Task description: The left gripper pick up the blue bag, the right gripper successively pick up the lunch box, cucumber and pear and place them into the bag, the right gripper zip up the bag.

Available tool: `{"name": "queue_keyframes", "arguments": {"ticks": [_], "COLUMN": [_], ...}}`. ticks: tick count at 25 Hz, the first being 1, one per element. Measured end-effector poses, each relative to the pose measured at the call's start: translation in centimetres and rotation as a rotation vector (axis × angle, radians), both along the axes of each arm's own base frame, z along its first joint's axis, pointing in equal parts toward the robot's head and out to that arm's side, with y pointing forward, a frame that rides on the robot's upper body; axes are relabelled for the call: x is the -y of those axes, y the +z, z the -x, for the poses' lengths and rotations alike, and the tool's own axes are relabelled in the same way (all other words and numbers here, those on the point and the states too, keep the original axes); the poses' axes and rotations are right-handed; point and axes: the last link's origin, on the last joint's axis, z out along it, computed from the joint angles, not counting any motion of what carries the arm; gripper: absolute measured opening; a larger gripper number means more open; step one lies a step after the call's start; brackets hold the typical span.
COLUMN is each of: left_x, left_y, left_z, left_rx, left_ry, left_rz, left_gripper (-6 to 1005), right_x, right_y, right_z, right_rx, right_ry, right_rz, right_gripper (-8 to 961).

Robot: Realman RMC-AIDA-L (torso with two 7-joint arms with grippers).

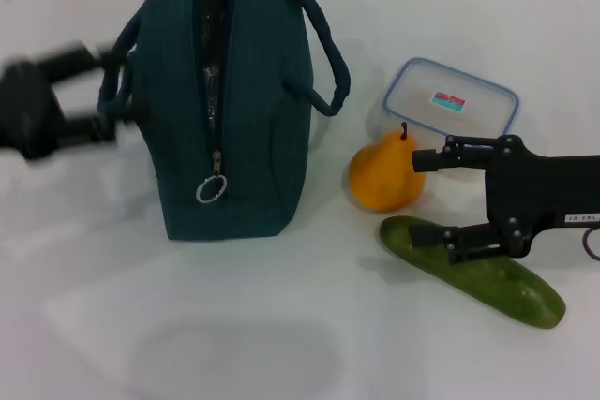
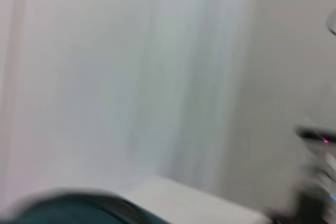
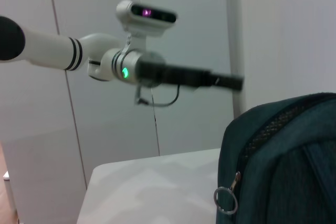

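Presently: dark teal-blue fabric bag (image 1: 239, 100) upright on white counter (image 1: 281, 325); left end effector (image 1: 80, 91) spread and still moving, not yet placed to close on its handle. Right end effector (image 1: 429, 199) released, over green cucumber (image 1: 497, 283).

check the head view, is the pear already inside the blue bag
No, the pear sits on the table outside the blue bag, between the lunch box and the cucumber.

Beside one blue bag (image 1: 239, 110) there are one lunch box (image 1: 452, 100), one pear (image 1: 385, 175), one cucumber (image 1: 487, 278) and two grippers (image 1: 433, 199) (image 1: 89, 91).
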Motion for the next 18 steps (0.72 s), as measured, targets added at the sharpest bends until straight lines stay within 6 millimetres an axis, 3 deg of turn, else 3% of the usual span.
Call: {"name": "queue_keyframes", "arguments": {"ticks": [7,12,18], "left_x": [-6.0,-8.5,-8.4], "left_y": [4.9,4.8,3.4], "left_z": [0.0,-0.8,-2.2], "left_rx": [0.056,-0.075,-0.189], "left_ry": [0.329,0.504,0.638], "left_rz": [-0.094,0.011,0.137], "left_gripper": [860,859,858], "right_x": [0.2,0.3,0.5], "right_y": [-0.1,-0.2,-0.2], "right_z": [-0.4,-0.8,-1.1], "right_rx": [-0.001,-0.007,-0.009], "right_ry": [-0.015,-0.033,-0.042], "right_rz": [0.000,0.004,0.001], "right_gripper": [827,827,827]}}
